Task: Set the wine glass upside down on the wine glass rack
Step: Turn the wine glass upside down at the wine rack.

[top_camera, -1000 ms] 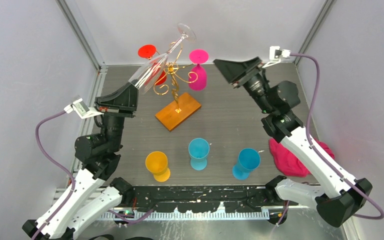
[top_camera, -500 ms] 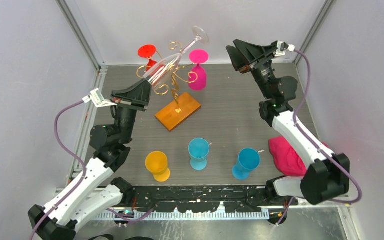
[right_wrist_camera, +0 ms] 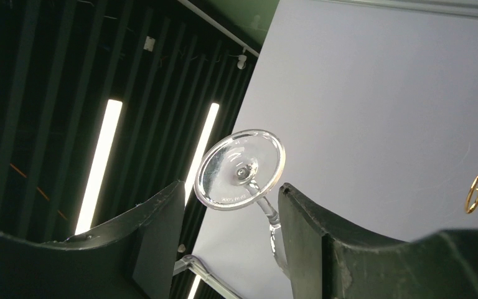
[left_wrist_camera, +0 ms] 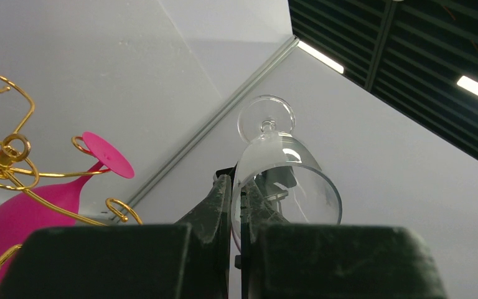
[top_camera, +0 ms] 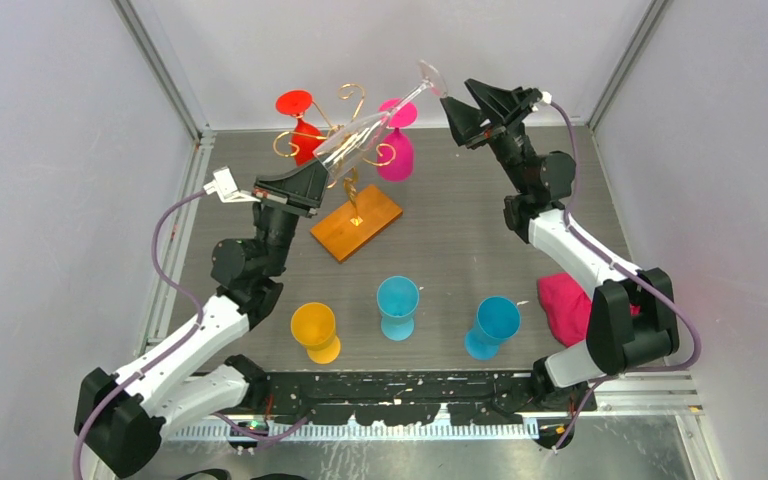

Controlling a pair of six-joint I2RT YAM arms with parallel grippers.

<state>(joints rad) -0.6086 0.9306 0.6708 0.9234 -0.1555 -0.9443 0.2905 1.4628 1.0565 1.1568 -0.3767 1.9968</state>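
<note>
We found the left claw clamped on the rim of the wine glass, which was tilted aloft over the wine glass rack at twelve o'clock. The right claw stood apart, with the glass foot seen between its fingers.

place: robot lab cell | cue: plain panel walls, aluminium frame posts

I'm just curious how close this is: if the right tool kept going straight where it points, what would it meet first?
Most likely the round foot of the clear wine glass, framed between the open fingers of the right tool; the gap to it is unclear.
</note>
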